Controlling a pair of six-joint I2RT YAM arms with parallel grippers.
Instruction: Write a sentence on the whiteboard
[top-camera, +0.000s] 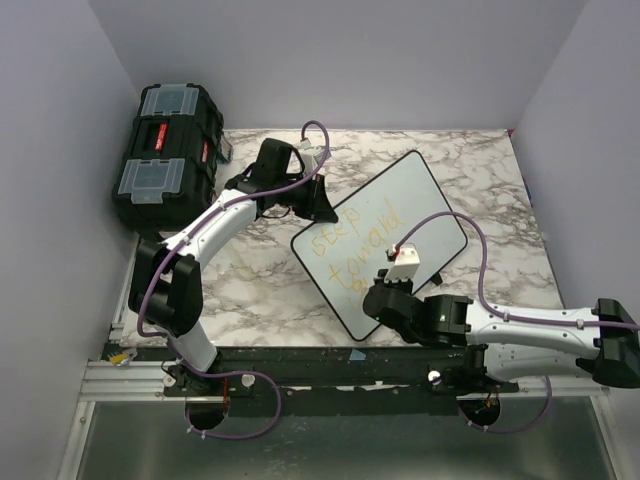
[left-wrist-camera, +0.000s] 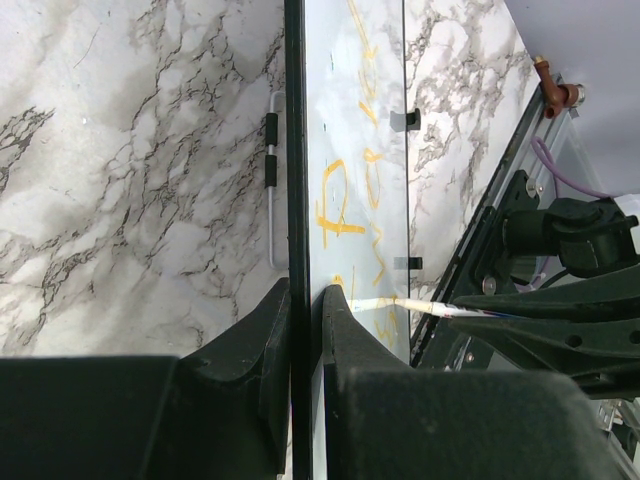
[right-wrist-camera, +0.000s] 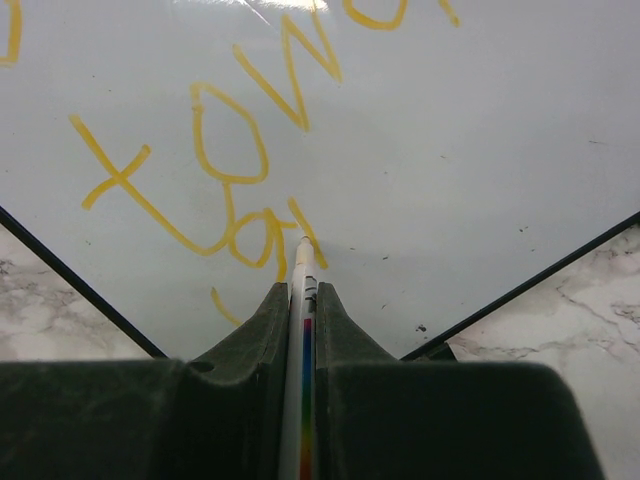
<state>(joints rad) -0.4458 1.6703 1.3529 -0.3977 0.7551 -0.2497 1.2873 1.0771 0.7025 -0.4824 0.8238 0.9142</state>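
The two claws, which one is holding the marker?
The right claw: it is shut on the thin white marker, whose tip is at the whiteboard. The left claw instead clamps the whiteboard's edge.

Left end effector tight on whiteboard edge, sentence perhaps "P…" nearby

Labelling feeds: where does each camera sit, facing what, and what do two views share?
Top external: above, behind left arm and right arm, looking down on them, table, whiteboard, toolbox.
Left wrist: on the left arm, looking along left fingers shut on the whiteboard's rim.
Right wrist: on the right arm, looking along right fingers shut on the marker, at the sentence.
Shared: both wrist views show the marker tip.
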